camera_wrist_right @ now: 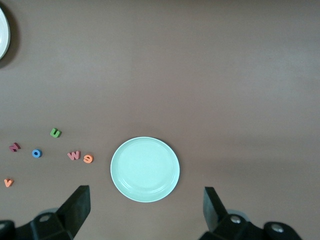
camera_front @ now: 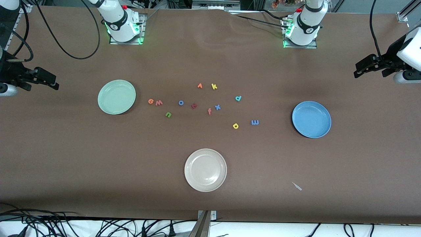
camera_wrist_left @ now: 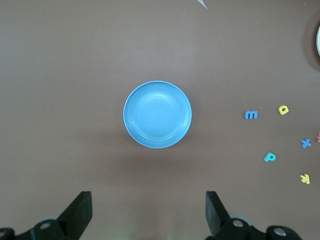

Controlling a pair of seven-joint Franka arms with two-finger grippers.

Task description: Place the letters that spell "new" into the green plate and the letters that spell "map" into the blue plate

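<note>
Right, nothing is sorted yet and both arms wait high at the table's ends. The left gripper hangs over bare table by the blue plate, jaws wide apart; the right gripper by the green plate, jaws spread too. Orange "e" and pinkish "w" lie close together, so come down on the outer one squarely. Green "n" sits nearer the camera. Blue "m", yellow "a" and teal "p" lie well apart toward the blue plate: easy single pinches.
</note>
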